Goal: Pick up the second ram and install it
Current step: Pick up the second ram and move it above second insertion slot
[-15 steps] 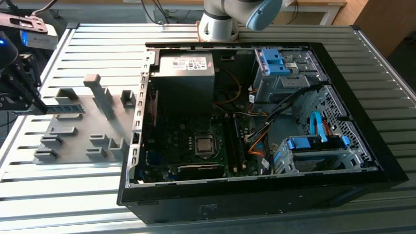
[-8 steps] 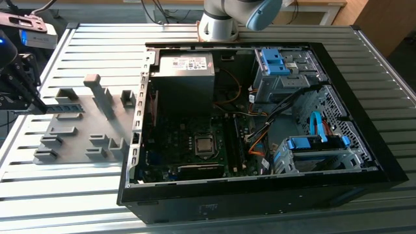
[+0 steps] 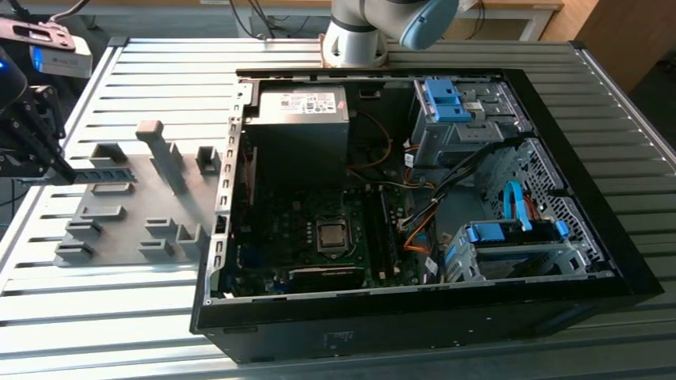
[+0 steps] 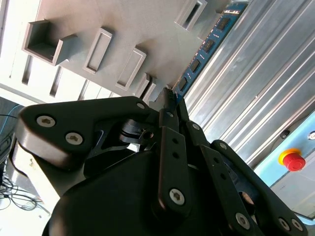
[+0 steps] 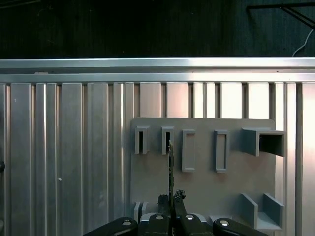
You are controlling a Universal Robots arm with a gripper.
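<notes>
Closest to both wrist cameras, the black jaws are seen pressed together around the middle of the second ram (image 4: 209,43), so that the blue stick is pinched between the fingertips (image 4: 168,105) and reaches away from them with its row of dark chips in plain sight. In the first wrist view the same stick (image 5: 170,162) is met edge-on as a thin dark line rising from between the jaws, over the grey holder fixture (image 5: 202,196) and beside two of its narrow slots. Whether the stick is quite free of the fixture cannot be told. In the exterior view the ram (image 3: 104,172) is held roughly level over the far part of the fixture (image 3: 138,222), which lies on the slatted metal table (image 3: 591,95) near the table's edge at the exterior view's left. An open black computer case (image 3: 625,265) is laid on its side over the middle of the table, just beside the fixture, with a grey power supply (image 3: 301,119) and a green motherboard (image 3: 306,253) exposed inside. A red push button (image 4: 294,160) is seen beyond the table in the second wrist view.
</notes>
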